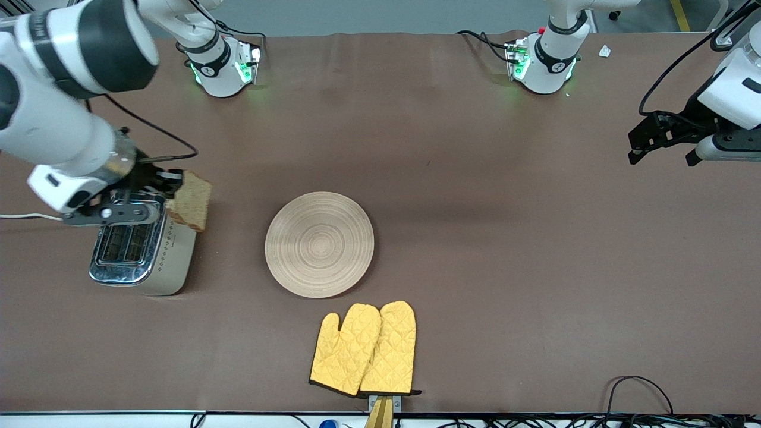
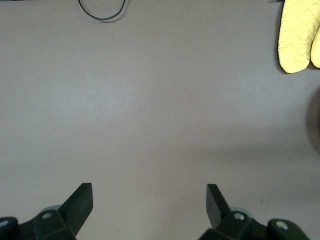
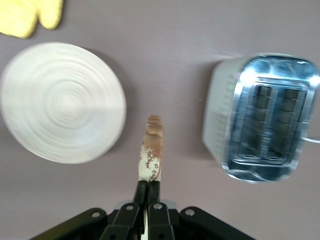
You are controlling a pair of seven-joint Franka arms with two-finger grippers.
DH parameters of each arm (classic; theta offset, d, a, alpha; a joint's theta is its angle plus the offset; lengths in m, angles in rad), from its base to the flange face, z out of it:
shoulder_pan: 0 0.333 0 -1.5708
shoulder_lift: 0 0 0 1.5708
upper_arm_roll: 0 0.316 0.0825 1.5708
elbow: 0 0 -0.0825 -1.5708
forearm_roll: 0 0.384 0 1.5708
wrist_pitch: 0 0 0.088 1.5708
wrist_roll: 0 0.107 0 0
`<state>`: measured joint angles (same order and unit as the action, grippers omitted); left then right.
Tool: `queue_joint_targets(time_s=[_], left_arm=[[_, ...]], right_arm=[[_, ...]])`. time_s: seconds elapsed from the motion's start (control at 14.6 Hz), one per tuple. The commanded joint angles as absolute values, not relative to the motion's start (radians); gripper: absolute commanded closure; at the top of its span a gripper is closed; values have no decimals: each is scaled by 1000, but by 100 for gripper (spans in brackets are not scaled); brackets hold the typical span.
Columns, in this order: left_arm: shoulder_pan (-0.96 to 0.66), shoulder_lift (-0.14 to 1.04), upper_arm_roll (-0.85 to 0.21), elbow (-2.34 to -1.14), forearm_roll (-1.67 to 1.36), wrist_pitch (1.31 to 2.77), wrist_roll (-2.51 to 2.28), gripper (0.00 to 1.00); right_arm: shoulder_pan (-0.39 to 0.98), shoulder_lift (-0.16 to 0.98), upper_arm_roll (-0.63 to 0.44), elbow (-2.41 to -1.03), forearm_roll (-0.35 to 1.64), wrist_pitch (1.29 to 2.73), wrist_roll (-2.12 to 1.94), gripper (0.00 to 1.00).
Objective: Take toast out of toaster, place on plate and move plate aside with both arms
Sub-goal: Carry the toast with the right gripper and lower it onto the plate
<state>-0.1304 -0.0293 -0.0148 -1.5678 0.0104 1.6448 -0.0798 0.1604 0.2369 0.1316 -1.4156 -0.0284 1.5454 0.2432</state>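
My right gripper (image 1: 169,187) is shut on the toast (image 1: 191,201), a brown speckled slice held on edge in the air, over the table beside the toaster (image 1: 141,246). In the right wrist view the toast (image 3: 151,149) hangs edge-on from the shut fingertips (image 3: 148,186), between the plate (image 3: 62,102) and the toaster (image 3: 262,117). The round pale wooden plate (image 1: 319,244) lies flat in the middle of the table. My left gripper (image 1: 664,156) is open and empty, up in the air at the left arm's end of the table; its fingers (image 2: 80,202) show over bare table.
A pair of yellow oven mitts (image 1: 364,349) lies nearer to the front camera than the plate; they also show in the left wrist view (image 2: 299,35). The silver toaster has two empty slots. Cables (image 1: 639,392) lie at the table's front edge.
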Motion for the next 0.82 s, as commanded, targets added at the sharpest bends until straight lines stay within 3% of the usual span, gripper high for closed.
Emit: queue_joint_targets(time_s=[0.0, 0.34, 0.76], left_arm=[[-126, -17, -18, -1540, 11, 1628, -66, 0], [-126, -17, -18, -1542, 11, 1628, -66, 0], [-126, -17, -18, -1542, 9, 1628, -66, 0]], right_arm=[[227, 268, 120, -1450, 64, 1652, 366, 100], [301, 371, 121, -1569, 193, 1971, 454, 100], [351, 474, 121, -1575, 334, 2092, 449, 100]])
